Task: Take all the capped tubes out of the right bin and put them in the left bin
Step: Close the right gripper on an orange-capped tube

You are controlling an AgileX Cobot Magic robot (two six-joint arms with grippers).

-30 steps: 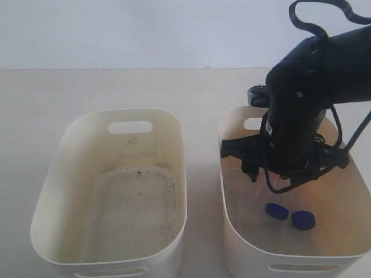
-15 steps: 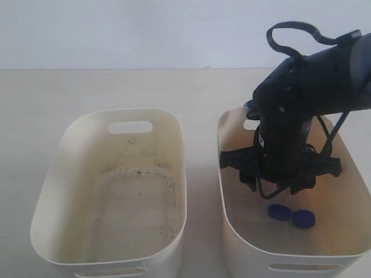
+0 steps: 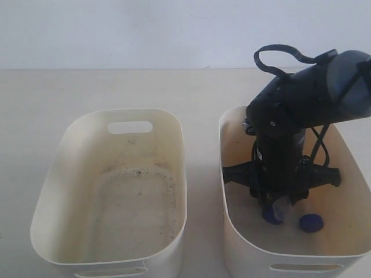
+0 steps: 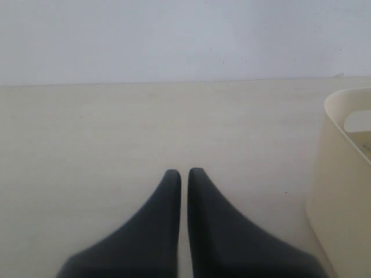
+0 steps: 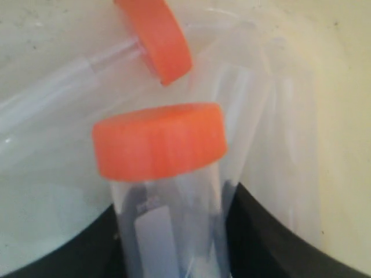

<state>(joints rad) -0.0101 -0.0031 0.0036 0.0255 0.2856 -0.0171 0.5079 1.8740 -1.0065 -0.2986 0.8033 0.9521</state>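
Clear glossy plastic capped tubes (image 5: 168, 226), ribbed orange caps (image 5: 159, 139); smooth cream plastic right bin (image 3: 243, 255).

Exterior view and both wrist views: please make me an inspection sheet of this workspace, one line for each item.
Surface: pale table; both bins stand on it.
Job's things: left bin holds no tubes, dirt specks on its floor. Right bin holds an orange-capped tube, a second orange-capped tube and two blue caps.
Clutter: nothing seen.
Grippers: left gripper shut, empty, above the table. Right gripper down in the right bin, fingers on each side of the orange-capped tube; firm grip cannot be told.
Cables: black cable loops above the right arm.
Surroundings: plain pale wall.
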